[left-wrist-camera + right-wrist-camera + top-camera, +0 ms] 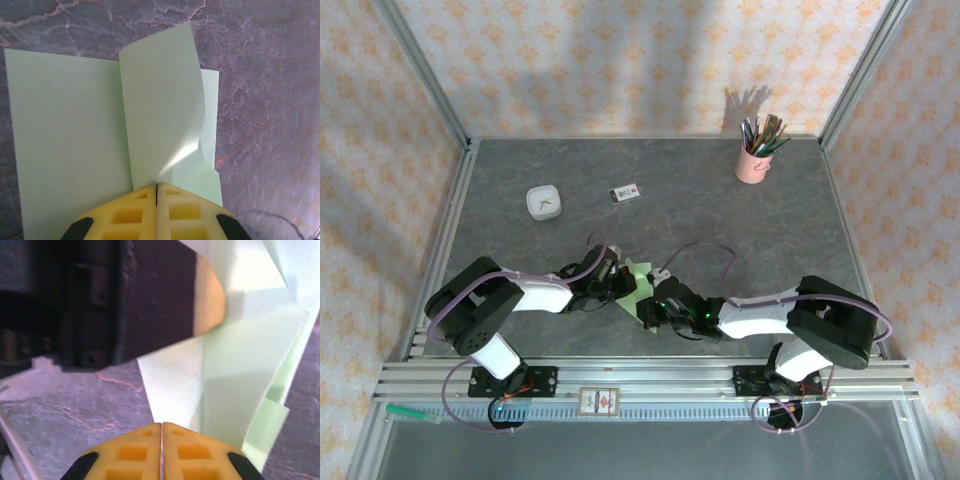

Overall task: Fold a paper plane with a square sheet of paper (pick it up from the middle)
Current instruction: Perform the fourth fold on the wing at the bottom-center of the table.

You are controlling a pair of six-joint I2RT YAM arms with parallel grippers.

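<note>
Left gripper point(156, 186) clenched, tips pinching folded flap of green paper point(65, 140). Flap curls up straight ahead of tips, rest of sheet lies flat on grey table point(270, 125), ahead and off to its left. Right gripper point(162, 425) nearly shut and still closing, creased paper layers running into its tips and fanning out ahead-right. Left gripper's dark body sits close, ahead-left of right one.

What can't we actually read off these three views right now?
- Top view: green paper mostly covered by the arms; fold count unclear.
- Top view: white card print too small.
- Left wrist: paper's near edge behind left hand.
- Right wrist: left hand hides any pinch; paper glare-washed.
</note>
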